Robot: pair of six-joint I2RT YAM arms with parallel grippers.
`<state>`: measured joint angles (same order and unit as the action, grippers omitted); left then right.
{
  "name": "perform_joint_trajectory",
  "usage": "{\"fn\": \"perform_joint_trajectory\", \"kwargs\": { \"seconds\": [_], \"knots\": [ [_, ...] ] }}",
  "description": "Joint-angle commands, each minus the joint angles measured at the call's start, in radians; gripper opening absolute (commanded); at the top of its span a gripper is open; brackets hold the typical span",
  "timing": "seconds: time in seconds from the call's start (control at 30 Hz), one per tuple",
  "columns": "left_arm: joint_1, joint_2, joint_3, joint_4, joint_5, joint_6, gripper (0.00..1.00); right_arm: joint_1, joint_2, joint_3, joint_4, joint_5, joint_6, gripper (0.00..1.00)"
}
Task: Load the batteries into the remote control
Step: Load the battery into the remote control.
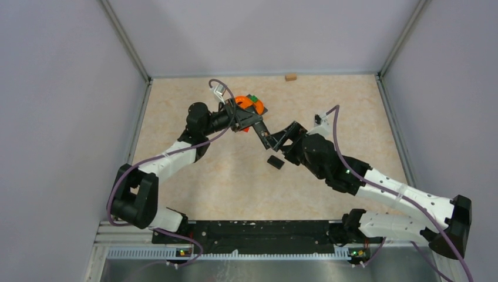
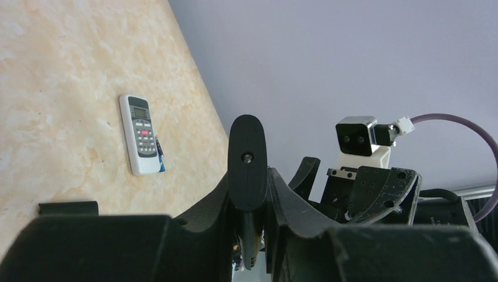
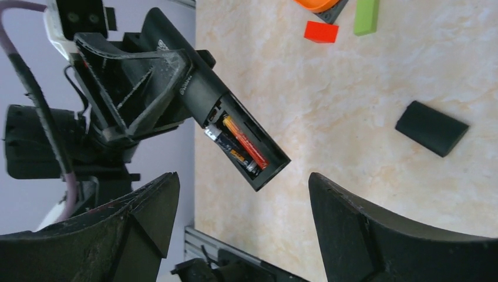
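Observation:
My left gripper (image 1: 249, 122) is shut on a black remote control (image 1: 263, 136) and holds it above the table, tilted toward the right arm. In the left wrist view the remote (image 2: 247, 158) stands end-on between the jaws of the left gripper (image 2: 253, 187). In the right wrist view the remote's (image 3: 194, 88) battery bay is open. An orange-red battery (image 3: 245, 142) and a dark battery (image 3: 226, 147) lie in it side by side. My right gripper (image 3: 242, 177) is open and empty, just short of the remote's open end; it also shows in the top view (image 1: 276, 141).
The black battery cover (image 1: 275, 161) lies on the table below the grippers and shows in the right wrist view (image 3: 431, 128). An orange piece (image 1: 246, 104), a green block (image 3: 366, 14) and a red block (image 3: 321, 32) lie behind. A white remote (image 2: 141, 135) lies near the wall.

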<state>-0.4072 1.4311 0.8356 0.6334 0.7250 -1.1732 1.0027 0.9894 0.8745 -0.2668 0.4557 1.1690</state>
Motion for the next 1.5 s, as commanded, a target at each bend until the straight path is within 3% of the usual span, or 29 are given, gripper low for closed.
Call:
{"fn": "perform_joint_trajectory", "kwargs": {
  "seconds": [0.0, 0.2, 0.47, 0.73, 0.97, 1.47],
  "knots": [
    [0.004, -0.039, -0.019, 0.138, -0.034, -0.063, 0.00, -0.018, -0.012, 0.026, 0.074, -0.020, 0.092, 0.83],
    [0.004, -0.022, -0.034, 0.236, -0.025, -0.150, 0.00, -0.057, -0.001, -0.047, 0.192, -0.110, 0.196, 0.83],
    [0.004, -0.024, -0.043, 0.270, -0.012, -0.179, 0.00, -0.074, 0.028, -0.074, 0.352, -0.142, 0.208, 0.82],
    [0.003, -0.032, -0.048, 0.269, -0.009, -0.183, 0.00, -0.090, 0.058, -0.060, 0.358, -0.176, 0.210, 0.82],
    [0.002, -0.039, -0.048, 0.262, -0.001, -0.172, 0.00, -0.104, 0.081, -0.059, 0.367, -0.220, 0.216, 0.65],
    [0.002, -0.067, -0.052, 0.288, 0.008, -0.163, 0.00, -0.122, 0.069, -0.111, 0.416, -0.258, 0.231, 0.43]
  ]
}}
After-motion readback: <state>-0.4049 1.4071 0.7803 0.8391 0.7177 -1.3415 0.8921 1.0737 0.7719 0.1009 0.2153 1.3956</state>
